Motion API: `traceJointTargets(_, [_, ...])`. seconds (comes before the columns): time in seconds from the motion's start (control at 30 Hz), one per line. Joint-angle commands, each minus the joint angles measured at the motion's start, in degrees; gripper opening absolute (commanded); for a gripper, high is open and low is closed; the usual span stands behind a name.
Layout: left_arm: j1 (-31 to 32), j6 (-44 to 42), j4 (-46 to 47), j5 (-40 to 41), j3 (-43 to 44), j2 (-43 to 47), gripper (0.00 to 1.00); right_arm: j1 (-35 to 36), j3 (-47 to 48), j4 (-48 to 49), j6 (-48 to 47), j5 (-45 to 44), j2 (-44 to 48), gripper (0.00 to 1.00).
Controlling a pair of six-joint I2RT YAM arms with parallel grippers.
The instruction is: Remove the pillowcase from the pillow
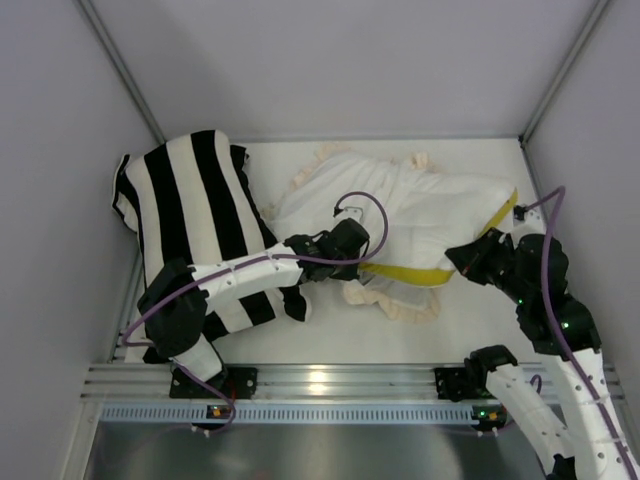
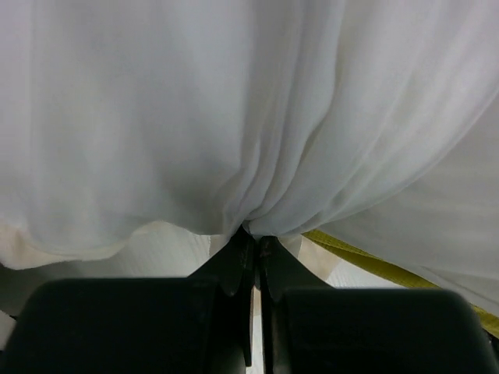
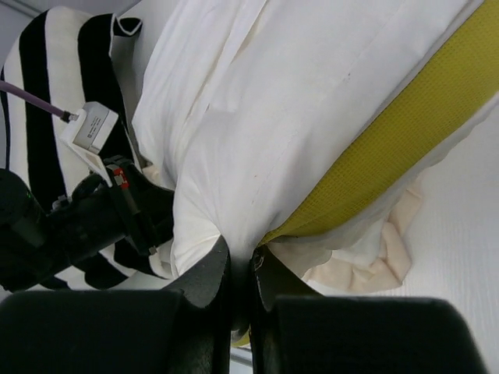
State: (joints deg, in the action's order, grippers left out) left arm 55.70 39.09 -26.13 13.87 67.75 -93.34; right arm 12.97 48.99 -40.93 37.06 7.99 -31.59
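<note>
1. Pillowcase: limp cream-white cloth draped over the pillow's left half, mid-table. Only the pale face shows; no grey is in view.
2. Near edge: cream frill spills from under the pillow toward the arms.
3. Left gripper: jaws fully closed, pinching a gathered fold of thin white cloth, with pleats fanning up from the pinch. I judge it to be the case, since it hangs over the band.
4. Right gripper: jaws closed on white fabric right at the end of the yellow band. By my reading that is the pillow.
5. Step in hand, as I judge it: pull the two apart. Left should anchor low. Right should draw quickly away from it. If its pinch holds more than one layer, the pillow will likely come along.
6. Farther: more frill along the far side. The striped cushion lies close on the left.
</note>
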Motion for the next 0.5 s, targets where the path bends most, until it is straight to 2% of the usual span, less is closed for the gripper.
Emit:
traceJointTargets(0.0, [-0.6,0.3,-2.3,1.8,0.5,1.3,0.0,0.0,7.7,-2.0,-1.4,-5.4,1.7,0.0])
traceJointTargets(0.13, [-1.4,0.5,-2.3,2.0,0.0,1.7,0.0,0.0,14.4,-4.8,-2.1,-7.1,2.1,0.0])
traceJointTargets(0.27, [-1.6,1.0,-2.2,1.7,-0.7,1.5,0.0,0.0,23.3,-8.5,-4.4,-13.0,1.1,0.0])
traceJointTargets(0.47, [-1.6,1.5,-1.6,0.6,-2.0,1.1,0.0,0.0,30.2,-10.7,-6.4,-18.7,0.2,0.0])
